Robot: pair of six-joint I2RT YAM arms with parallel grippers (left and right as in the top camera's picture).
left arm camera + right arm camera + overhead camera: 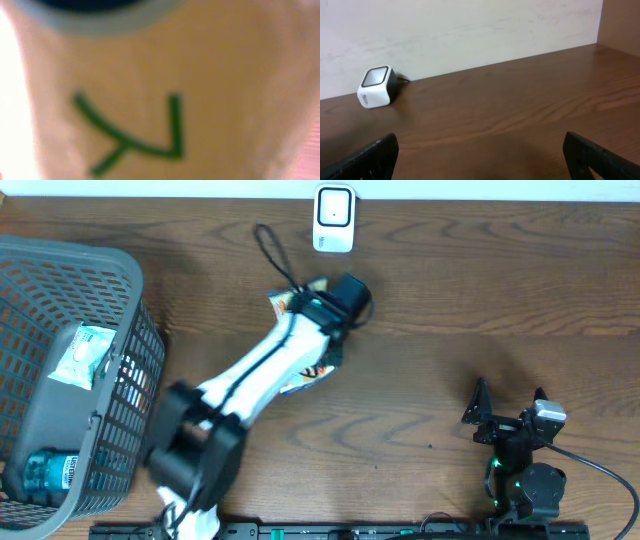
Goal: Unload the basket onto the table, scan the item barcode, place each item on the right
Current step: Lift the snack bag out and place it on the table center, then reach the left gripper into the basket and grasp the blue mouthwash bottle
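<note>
Two grippers in view. Left gripper (338, 302) clamped shut on an orange-and-white packet (312, 372), mid-table, near the white scanner (334, 218) at the far edge. Right gripper (508, 412) sits at the near right, jaws wide, holding nothing. Grey basket (70, 248) at left

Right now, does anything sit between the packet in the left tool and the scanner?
Nothing visible blocks it: bare wood separates the packet and the scanner. A black cord loops just left of that path.
</note>
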